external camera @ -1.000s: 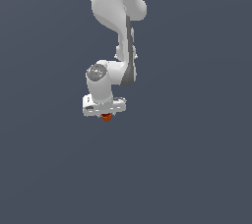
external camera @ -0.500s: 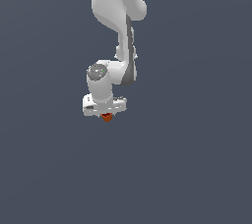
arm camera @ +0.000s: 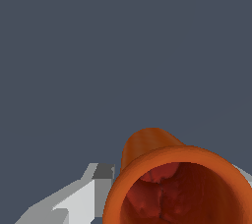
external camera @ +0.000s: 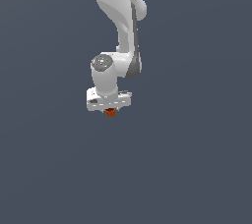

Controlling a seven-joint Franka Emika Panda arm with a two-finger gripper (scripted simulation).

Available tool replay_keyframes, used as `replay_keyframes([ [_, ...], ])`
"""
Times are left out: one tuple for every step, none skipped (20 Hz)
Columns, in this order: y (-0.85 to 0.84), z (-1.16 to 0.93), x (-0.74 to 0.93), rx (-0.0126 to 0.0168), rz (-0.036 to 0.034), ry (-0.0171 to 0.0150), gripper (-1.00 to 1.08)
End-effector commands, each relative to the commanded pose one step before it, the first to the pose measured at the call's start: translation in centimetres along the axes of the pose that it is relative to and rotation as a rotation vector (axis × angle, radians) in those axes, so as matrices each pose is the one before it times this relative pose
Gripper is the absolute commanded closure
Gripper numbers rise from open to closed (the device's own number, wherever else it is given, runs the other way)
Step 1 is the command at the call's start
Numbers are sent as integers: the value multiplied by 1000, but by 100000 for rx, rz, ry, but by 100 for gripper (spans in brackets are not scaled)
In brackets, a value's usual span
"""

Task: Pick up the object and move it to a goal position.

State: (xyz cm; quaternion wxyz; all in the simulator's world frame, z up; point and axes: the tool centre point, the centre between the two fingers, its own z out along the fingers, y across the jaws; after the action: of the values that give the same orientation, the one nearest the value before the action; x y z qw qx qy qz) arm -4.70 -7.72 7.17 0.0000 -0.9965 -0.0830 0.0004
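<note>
The object is a small orange-red cup (external camera: 110, 112). In the exterior view only its lower part shows, just under the white gripper (external camera: 110, 110). In the wrist view the cup (arm camera: 157, 164) fills the near part of the picture, its wide rim and dark hollow toward the camera and its narrow base pointing away. One grey-white finger (arm camera: 93, 186) lies against its side; the other finger barely shows past the rim. The gripper is shut on the cup and holds it in the air.
The white arm (external camera: 120, 26) comes down from the top of the exterior view. Behind everything is a plain dark grey-blue ground (external camera: 197, 169). No other object and no goal marker shows.
The arm and the held cup have shifted very slightly; the grip is unchanged.
</note>
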Motion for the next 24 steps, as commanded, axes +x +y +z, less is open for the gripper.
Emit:
replay_keyframes([
  [-1040, -1520, -170, -46, -56, 163, 108],
  [-495, -684, -99, -64, -13, -21, 108],
  [-516, -735, -110, 0, 0, 0, 108],
  [-550, -785, -117, 0, 0, 0, 108],
  [-582, -833, -123, 0, 0, 0, 108],
  [-611, -876, -129, 0, 0, 0, 108],
  [-647, -905, -128, -63, -10, -25, 108],
  [-645, -929, -135, 0, 0, 0, 108],
  [-654, -945, -136, 0, 0, 0, 108],
  [-679, -960, -133, -66, -7, -20, 108],
  [-677, -983, -139, 0, 0, 0, 108],
  [-703, -1004, -138, -47, -5, -13, 108],
  [-709, -1033, -143, 0, 0, 0, 108],
  [-730, -1045, -141, -47, -5, -13, 108],
  [-717, -1048, -142, 0, 0, 0, 108],
  [-730, -1044, -137, -46, -7, -13, 108],
  [-716, -1048, -138, 0, 0, 0, 108],
  [-716, -1048, -136, 0, 0, 0, 108],
  [-716, -1048, -134, 0, 0, 0, 108],
  [-737, -1041, -127, -42, -18, -16, 108],
  [-717, -1049, -130, 0, 0, 0, 108],
  [-715, -1046, -127, 0, 0, 0, 108],
  [-711, -1038, -123, 0, 0, 0, 108],
  [-707, -1032, -119, 0, 0, 0, 108],
])
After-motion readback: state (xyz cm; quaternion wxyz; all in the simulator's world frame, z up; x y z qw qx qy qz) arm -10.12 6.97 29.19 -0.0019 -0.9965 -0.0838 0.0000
